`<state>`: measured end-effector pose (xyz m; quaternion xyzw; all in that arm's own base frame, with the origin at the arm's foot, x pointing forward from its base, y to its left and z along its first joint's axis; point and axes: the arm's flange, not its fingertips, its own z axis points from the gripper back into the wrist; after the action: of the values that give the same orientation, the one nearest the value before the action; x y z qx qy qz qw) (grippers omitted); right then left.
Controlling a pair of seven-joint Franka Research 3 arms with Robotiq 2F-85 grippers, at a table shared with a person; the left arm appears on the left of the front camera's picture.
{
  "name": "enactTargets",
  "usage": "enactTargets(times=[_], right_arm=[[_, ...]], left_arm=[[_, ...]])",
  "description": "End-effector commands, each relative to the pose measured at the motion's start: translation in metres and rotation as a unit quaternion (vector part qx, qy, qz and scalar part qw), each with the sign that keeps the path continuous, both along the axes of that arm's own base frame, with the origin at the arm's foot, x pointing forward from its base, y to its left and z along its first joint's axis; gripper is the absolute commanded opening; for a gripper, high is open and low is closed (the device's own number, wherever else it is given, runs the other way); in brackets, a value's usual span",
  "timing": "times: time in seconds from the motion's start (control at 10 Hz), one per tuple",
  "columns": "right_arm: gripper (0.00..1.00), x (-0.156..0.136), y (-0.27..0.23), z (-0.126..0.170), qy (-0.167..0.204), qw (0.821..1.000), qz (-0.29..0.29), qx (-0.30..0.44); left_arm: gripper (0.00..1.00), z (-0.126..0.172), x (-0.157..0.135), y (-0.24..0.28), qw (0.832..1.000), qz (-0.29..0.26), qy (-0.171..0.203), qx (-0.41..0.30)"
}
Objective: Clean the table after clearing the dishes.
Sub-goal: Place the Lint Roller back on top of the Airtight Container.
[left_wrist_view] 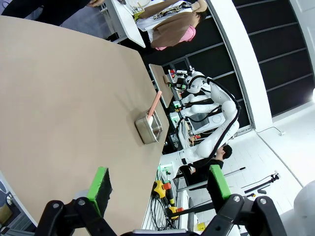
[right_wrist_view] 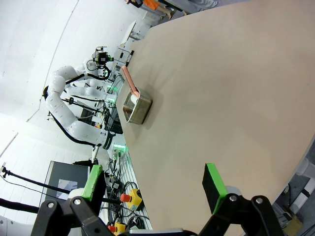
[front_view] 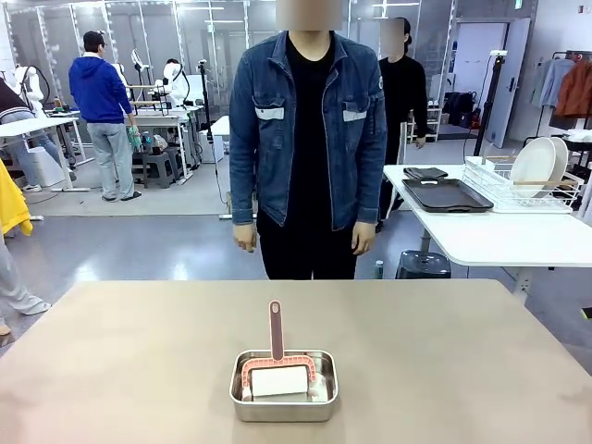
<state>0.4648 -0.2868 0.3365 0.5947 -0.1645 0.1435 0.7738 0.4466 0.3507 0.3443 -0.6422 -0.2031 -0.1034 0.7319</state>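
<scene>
Dishes gone from surface [front_view: 444,342]; wiping not begun. Both sets of fingers [left_wrist_view: 160,189] [right_wrist_view: 155,184] wide open, empty. Next: grasp brush [front_view: 276,329] in pan [front_view: 284,408], lower centre.

We count one wide beige bench [front_view: 444,351] and, on it, one steel pan [front_view: 284,386]. Inside that pan sits one brush with a pink handle [front_view: 276,330] and one white block [front_view: 278,380]. Across the bench stands one person in a denim jacket [front_view: 308,129]. Off to the side we see one white bench [front_view: 499,236], carrying one dark tray [front_view: 446,195] and one dish rack [front_view: 518,190] with two white plates [front_view: 541,165] standing in it. On each wrist we count two green-padded fingers [left_wrist_view: 101,185] [right_wrist_view: 212,185], spread apart with nothing between them.
</scene>
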Motion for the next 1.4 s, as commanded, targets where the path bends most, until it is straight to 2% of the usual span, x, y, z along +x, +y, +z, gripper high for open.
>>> enactTargets(times=[0.0, 1.3], right_arm=[[1.0, -0.0031, 0.0029, 0.001, -0.008, 1.0, 0.003, -0.003], [1.0, -0.0031, 0.0029, 0.001, -0.008, 1.0, 0.003, -0.003]], left_arm=[[1.0, 0.0028, -0.0075, -0.0027, 1.0, 0.001, 0.004, -0.001], [1.0, 0.0028, -0.0075, -0.0027, 1.0, 0.001, 0.004, -0.001]])
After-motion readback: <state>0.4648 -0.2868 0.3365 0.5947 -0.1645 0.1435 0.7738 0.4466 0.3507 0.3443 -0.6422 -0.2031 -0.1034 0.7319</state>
